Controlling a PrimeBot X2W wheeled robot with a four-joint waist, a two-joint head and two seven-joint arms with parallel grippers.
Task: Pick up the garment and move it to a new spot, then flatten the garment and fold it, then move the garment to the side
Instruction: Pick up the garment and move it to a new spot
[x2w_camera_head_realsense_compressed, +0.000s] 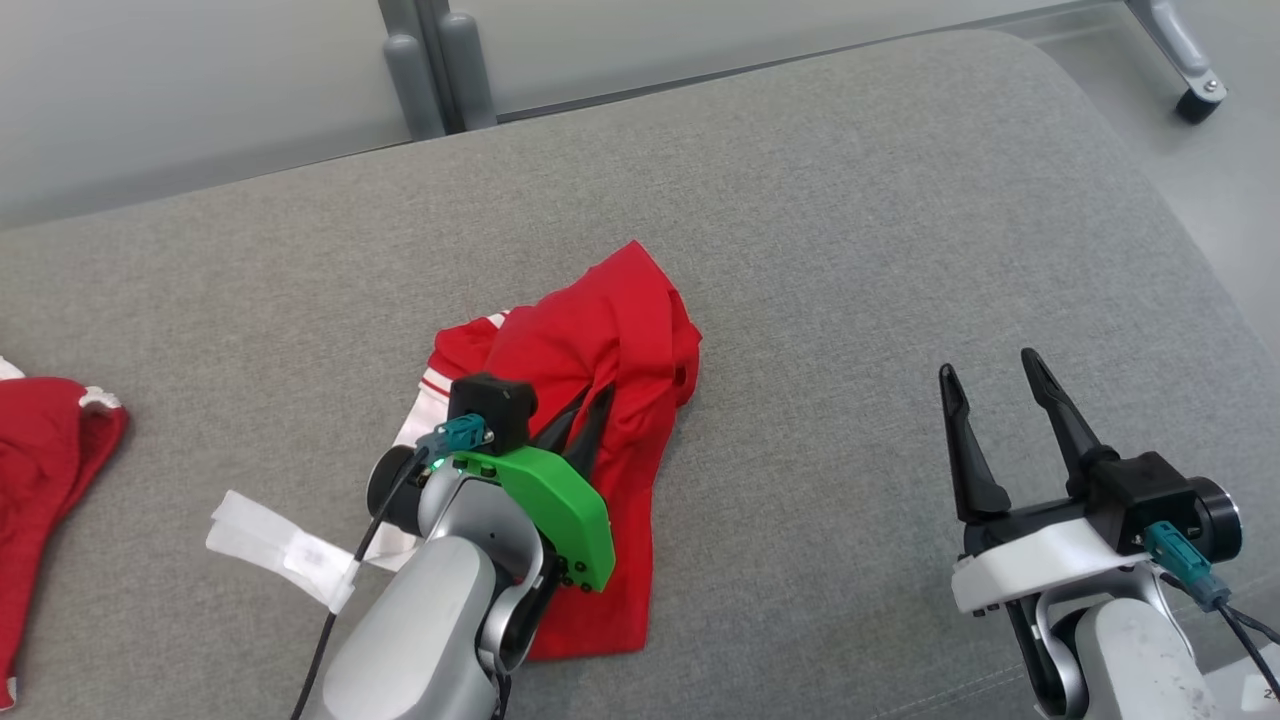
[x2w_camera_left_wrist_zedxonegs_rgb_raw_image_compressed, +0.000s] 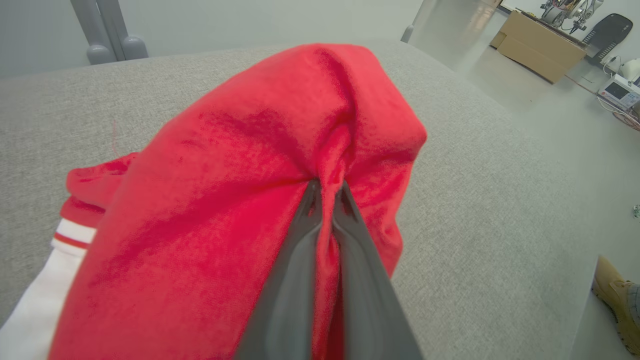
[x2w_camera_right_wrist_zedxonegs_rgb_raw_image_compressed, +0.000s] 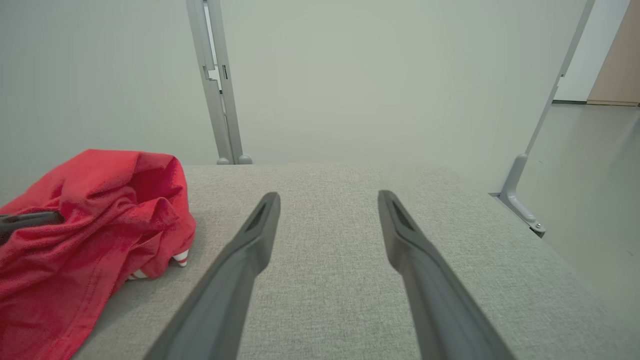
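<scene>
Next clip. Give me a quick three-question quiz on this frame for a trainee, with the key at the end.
1. True or false: the right gripper stands open, clear of the red garment.
2. What does the left gripper pinch? A) a fold of the red garment B) a blue towel C) nothing
3. Fill in: the garment's striped trim is red and ____.
Key: 1 true; 2 A; 3 white.
</scene>
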